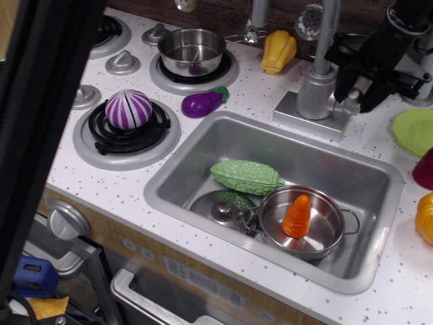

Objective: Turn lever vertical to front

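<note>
Black and angular, the end effector hangs at the far right corner of the tabletop, its two dark fingers spread moderately and pointing down on either side of the lever, a small silver-grey stub projecting to the right from the faucet body. The fingers straddle the lever closely; whether either one presses on it cannot be told at this size, and nothing is lifted or carried. The step in hand appears to be the turning of the lever toward the front, already under way. The next move calls for sweeping the paddle further in an arc about the stub toward the front edge, while keeping clear of the tall faucet pipe just to the left. In front of the faucet base lies the sink, occupying the right centre of the tabletop and holding a green gourd, a lid and a pot with an orange carrot. Toward the left edge sit a purple eggplant and a striped onion on a burner; a green plate lies at the right edge.
</note>
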Robot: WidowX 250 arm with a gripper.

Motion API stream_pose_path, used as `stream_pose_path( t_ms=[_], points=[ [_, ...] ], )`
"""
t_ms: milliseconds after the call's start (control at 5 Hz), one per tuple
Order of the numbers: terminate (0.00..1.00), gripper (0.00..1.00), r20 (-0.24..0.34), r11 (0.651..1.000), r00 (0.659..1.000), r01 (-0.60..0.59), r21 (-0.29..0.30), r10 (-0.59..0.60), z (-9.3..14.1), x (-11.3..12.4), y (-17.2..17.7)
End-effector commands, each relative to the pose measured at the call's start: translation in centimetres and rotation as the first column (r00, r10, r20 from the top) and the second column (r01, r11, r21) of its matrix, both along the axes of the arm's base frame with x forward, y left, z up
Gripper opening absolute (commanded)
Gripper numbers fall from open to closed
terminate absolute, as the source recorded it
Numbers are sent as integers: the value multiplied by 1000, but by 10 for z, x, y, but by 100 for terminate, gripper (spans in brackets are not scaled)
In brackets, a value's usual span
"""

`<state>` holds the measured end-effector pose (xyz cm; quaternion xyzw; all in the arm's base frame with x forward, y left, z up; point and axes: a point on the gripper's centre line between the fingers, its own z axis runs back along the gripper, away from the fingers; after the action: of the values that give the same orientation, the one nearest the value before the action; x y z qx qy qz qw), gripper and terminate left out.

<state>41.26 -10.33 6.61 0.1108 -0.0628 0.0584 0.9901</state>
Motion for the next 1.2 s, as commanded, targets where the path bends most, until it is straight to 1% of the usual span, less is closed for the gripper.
stream_pose_path(
  t_ms=[0,200,400,600,1000],
  points=[
    [0,0,2,997,1000,-19,-78,19,15,-11,-3],
    [0,0,7,994,1000,-18,-104,19,3,-15,1],
    [0,0,10,994,1000,-10,-108,11,-3,-17,3],
    [0,100,28,998,1000,10,-62,-8,5,-14,2],
    [0,100,28,998,1000,10,-62,-8,5,-14,2]
  ],
)
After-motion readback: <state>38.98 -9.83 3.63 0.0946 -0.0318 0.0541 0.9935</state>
